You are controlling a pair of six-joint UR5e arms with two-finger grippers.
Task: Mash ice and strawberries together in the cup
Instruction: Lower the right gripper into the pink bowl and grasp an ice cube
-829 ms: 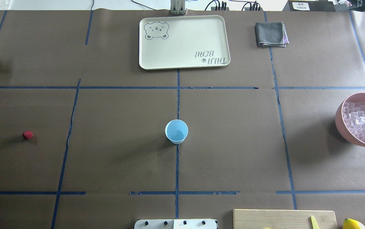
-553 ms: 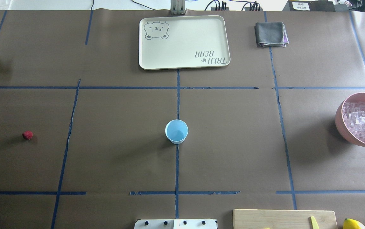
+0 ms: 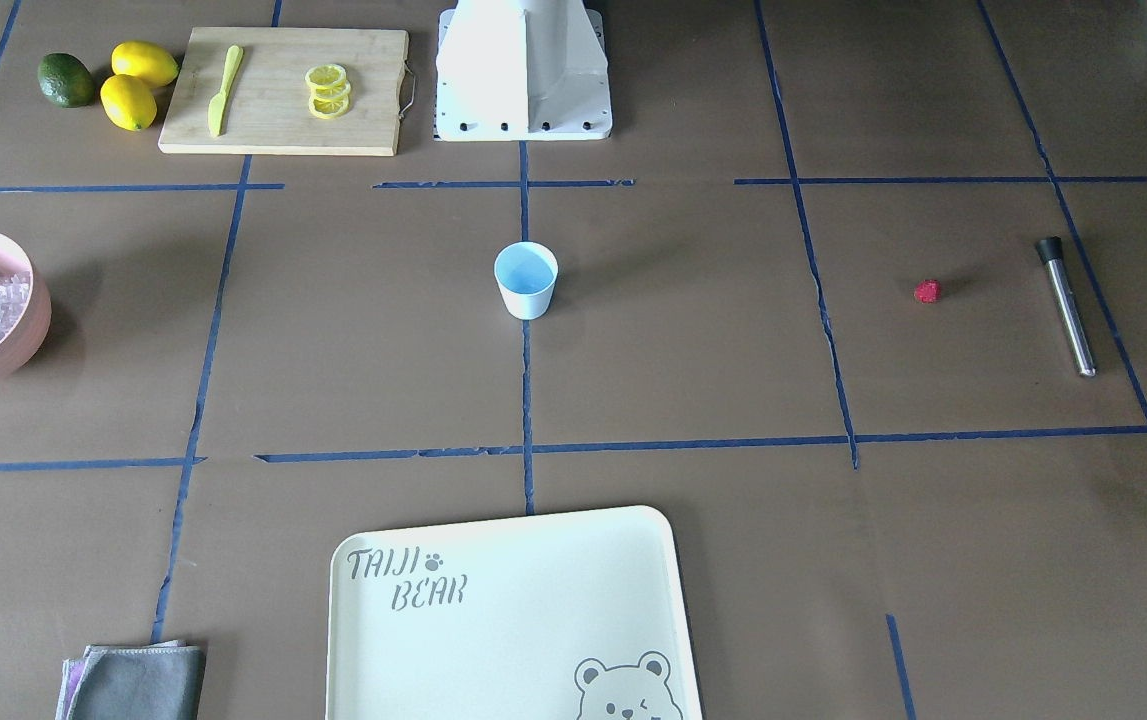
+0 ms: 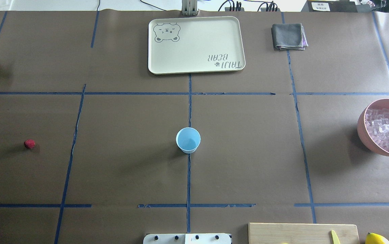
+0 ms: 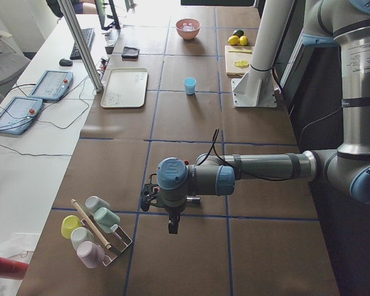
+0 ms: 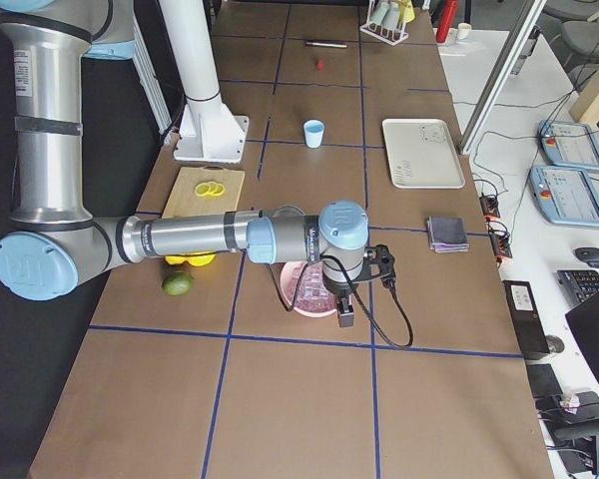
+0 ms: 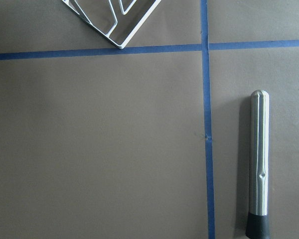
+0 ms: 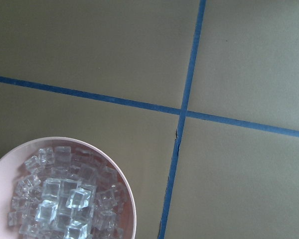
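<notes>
- Load empty cup (image 4: 188, 140) first.
- Pinch one ice (image 8: 65, 201) cube squarely from pink bowl (image 4: 362, 130).
- Cannot tell whether left hand (image 5: 148, 198) or right hand (image 6: 384, 267) gapes or grips.

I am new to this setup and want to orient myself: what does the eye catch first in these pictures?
A small light-blue cup stands alone at the table's centre. At the robot's right edge a pink bowl holds a pile of clear ice; far on its left lies one red strawberry.
</notes>
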